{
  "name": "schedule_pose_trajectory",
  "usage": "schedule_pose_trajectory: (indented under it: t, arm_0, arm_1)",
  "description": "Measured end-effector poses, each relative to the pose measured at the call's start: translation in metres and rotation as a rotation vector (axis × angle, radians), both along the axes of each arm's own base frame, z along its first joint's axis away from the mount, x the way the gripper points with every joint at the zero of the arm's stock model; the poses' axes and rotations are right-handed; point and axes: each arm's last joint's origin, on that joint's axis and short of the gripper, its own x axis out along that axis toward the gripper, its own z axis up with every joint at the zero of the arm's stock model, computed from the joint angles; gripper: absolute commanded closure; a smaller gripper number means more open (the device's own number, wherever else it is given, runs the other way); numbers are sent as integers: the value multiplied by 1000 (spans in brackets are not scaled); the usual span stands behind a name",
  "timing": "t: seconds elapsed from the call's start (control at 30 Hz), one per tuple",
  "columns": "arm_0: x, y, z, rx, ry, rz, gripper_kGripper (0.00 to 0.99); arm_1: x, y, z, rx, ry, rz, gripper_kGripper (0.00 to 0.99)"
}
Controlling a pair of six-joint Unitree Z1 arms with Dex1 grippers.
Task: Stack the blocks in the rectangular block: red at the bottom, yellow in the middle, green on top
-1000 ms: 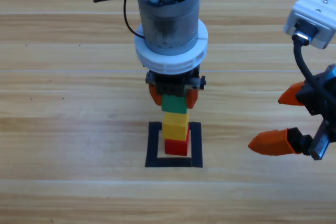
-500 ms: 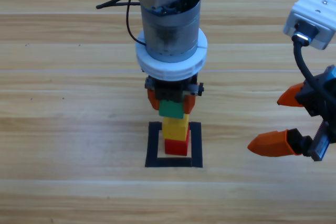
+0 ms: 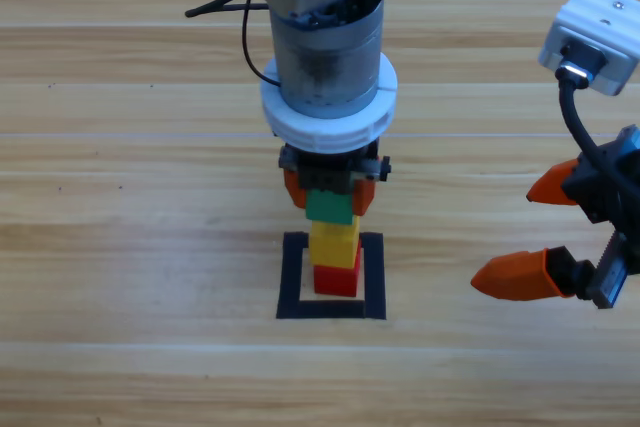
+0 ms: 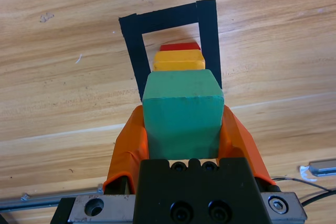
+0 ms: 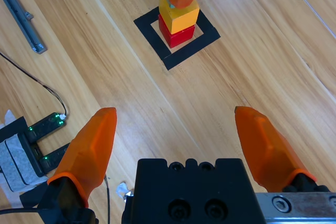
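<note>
Left gripper, two orange jaws, clamped on the small matte teal-green cube, one jaw against each side face. Arm comes straight down from top of high view, over the middle of the wooden table. Green cube sits above the small matte yellow cube; whether the two touch, cannot tell. Yellow cube rests on the small matte red cube, bottom of the column. Three cubes counted, one of each colour, all in a single stack. Red cube stands on the table inside the flat black tape square outline, one outline only. Right gripper waits well apart at the right edge, jaws spread wide with nothing between them.
</note>
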Motion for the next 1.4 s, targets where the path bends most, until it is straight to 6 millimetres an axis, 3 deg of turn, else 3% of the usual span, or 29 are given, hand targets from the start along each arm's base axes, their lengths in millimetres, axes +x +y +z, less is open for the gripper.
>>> schedule_pose_trajectory:
  t: [0.6, 1.4]
  arm_0:
    - [2, -3, -17, 18, 14, 0, 990]
    - [3, -4, -20, 23, 9, 12, 990]
  arm_1:
    - [0, 0, 0, 3, 4, 4, 0]
    - [0, 0, 0, 3, 4, 4, 0]
